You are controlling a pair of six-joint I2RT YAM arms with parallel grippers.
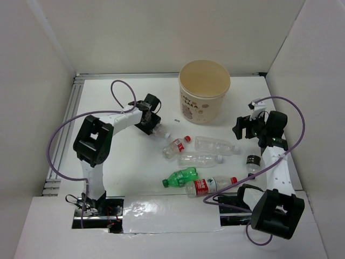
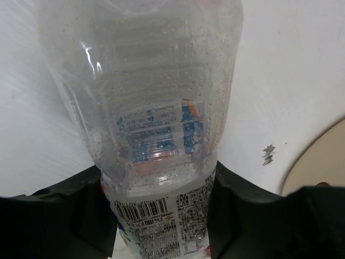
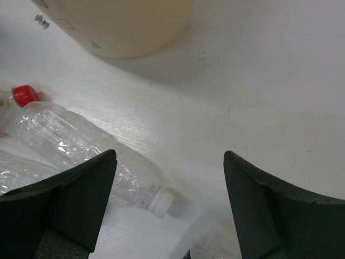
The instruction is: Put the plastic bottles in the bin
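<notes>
So, the left gripper (image 1: 154, 125) is clamped on a clear bottle (image 2: 156, 135), with its fingers squeezing the sides right around the printed label. It's left of the counter's middle and toward the far edge, near the bin (image 1: 205, 91), though I can't tell if that bottle is off the surface. The bin stands upright at the middle of the far edge, mouth up. Over by the right edge, the right gripper (image 3: 170, 159) has its jaws spread wide, holding nothing, and it's looking down at a white-capped clear bottle (image 3: 81, 156) lying on its side. The rest are lying around the middle of the counter: a red-capped bottle (image 1: 175, 147), another clear one (image 1: 198, 159) just beside it, the green bottle (image 1: 180, 177), and a red-labelled bottle (image 1: 209, 186) closest to the near edge. A clear bottle with a black label lies toward the right edge, beside the right arm.
</notes>
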